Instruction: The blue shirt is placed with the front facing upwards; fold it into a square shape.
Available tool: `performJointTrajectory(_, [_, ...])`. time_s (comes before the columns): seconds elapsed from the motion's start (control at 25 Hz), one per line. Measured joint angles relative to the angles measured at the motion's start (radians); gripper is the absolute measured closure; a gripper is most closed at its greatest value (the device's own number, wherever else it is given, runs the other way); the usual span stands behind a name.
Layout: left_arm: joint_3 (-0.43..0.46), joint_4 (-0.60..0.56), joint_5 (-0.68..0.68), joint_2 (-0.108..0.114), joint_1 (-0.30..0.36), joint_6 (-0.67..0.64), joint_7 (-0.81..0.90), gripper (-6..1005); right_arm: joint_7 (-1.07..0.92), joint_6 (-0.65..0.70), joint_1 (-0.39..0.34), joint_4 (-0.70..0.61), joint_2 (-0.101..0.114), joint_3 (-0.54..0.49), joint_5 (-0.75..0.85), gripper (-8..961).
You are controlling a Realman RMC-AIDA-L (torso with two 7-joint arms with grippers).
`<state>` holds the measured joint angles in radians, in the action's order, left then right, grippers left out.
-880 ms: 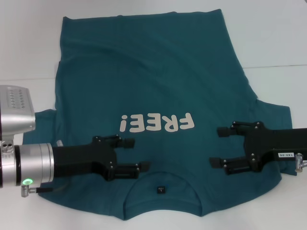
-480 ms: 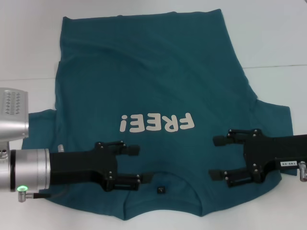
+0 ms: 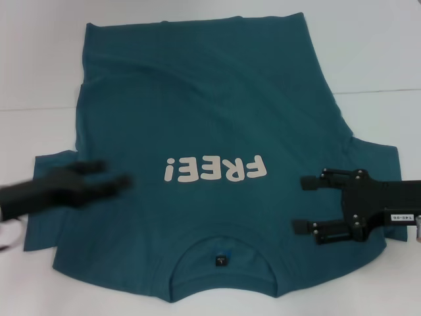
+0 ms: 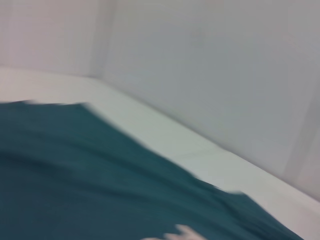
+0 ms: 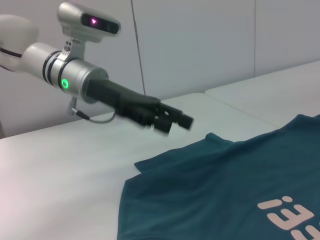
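The blue shirt (image 3: 210, 105) lies flat on the white table, front up, with its collar nearest me and its hem at the far side. Off-white "FREE!" lettering (image 3: 216, 170) crosses the chest, and a small dark neck label (image 3: 221, 261) sits inside the collar. My left gripper (image 3: 112, 174) is blurred with motion over the shirt's left sleeve area, fingers apart and holding nothing; it also shows in the right wrist view (image 5: 175, 124). Over the shirt's right shoulder my right gripper (image 3: 301, 205) hovers open and empty. The left wrist view shows shirt fabric (image 4: 75, 175), table and wall.
The white table (image 3: 381, 52) extends beyond the shirt on all sides, with a seam line running across it. A pale wall (image 4: 200, 75) stands behind the table's far edge. The left arm's silver wrist (image 5: 75, 80) reaches in over the bare table.
My left gripper has swung quickly leftward, from beside the collar to the left sleeve area. The right gripper has shifted slightly right and stays open.
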<state>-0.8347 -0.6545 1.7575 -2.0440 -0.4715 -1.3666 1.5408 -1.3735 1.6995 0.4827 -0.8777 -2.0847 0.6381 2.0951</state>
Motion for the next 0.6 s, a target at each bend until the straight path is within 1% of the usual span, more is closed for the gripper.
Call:
performJointTrajectory(0.08, [0.054,-0.021,0.004,0.02,0.026,0.04,0.147,136,0.0,0.0,-0.003,0.0,-0.001,-0.002,0.0,9])
performJointTrajectory(0.12, [0.068,-0.022,0.009,0.025,0.029,0.049,0.176,136,0.0,-0.001,-0.004,0.0,-0.001,-0.002,0.0,9])
performJointTrajectory(0.2, [0.112,-0.025,0.069,0.033,0.038,0.086,0.295,135,0.0,-0.001,-0.004,-0.001,-0.001,-0.003,-0.002,9])
performJointTrajectory(0.32, [0.142,-0.042,0.201,0.036,0.043,0.11,0.425,134,0.0,0.001,-0.004,-0.001,-0.001,-0.003,-0.002,8])
performJointTrajectory(0.4, [0.149,-0.049,0.262,0.036,0.044,0.112,0.476,134,-0.002,0.005,-0.004,-0.002,-0.002,-0.003,-0.003,8])
performJointTrajectory(0.6, [0.16,-0.081,0.289,0.033,0.057,0.123,0.495,133,-0.006,0.008,-0.005,-0.004,-0.001,-0.003,-0.003,8])
